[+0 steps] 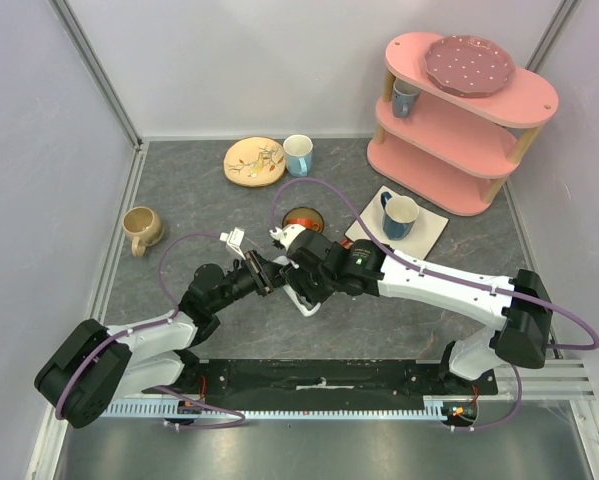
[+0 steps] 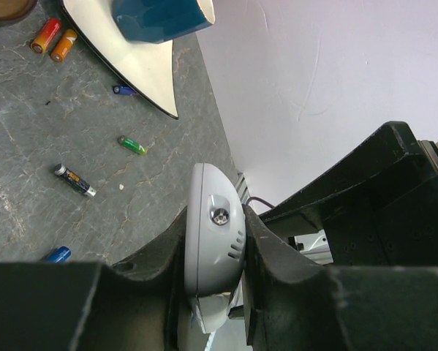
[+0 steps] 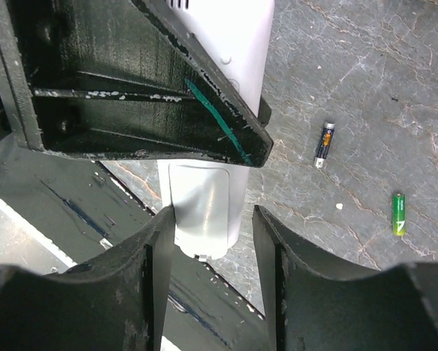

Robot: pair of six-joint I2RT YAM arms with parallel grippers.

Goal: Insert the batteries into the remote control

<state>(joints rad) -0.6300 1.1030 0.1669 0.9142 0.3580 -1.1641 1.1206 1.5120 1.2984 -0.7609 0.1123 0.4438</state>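
Observation:
The remote control (image 2: 215, 238) is a slim white bar, held above the table with my left gripper (image 2: 217, 252) shut on its rounded end. In the right wrist view the remote control (image 3: 204, 201) shows a rectangular panel on its back. My right gripper (image 3: 213, 245) stands open around the end with the panel: its left finger touches the remote's side and a gap is left at its right finger. Loose batteries lie on the grey table: a green one (image 2: 132, 145), a black one (image 2: 75, 180), two blue ones (image 2: 58, 254) and two orange ones (image 2: 54, 39). From above, both grippers meet near the table's middle (image 1: 277, 275).
A blue mug (image 1: 400, 215) stands on a white coaster just right of the grippers, with a small brown bowl (image 1: 302, 218) behind them. A tan mug (image 1: 141, 228) is at the left. A plate (image 1: 254, 160), a white mug (image 1: 298, 153) and a pink shelf (image 1: 459, 110) stand at the back.

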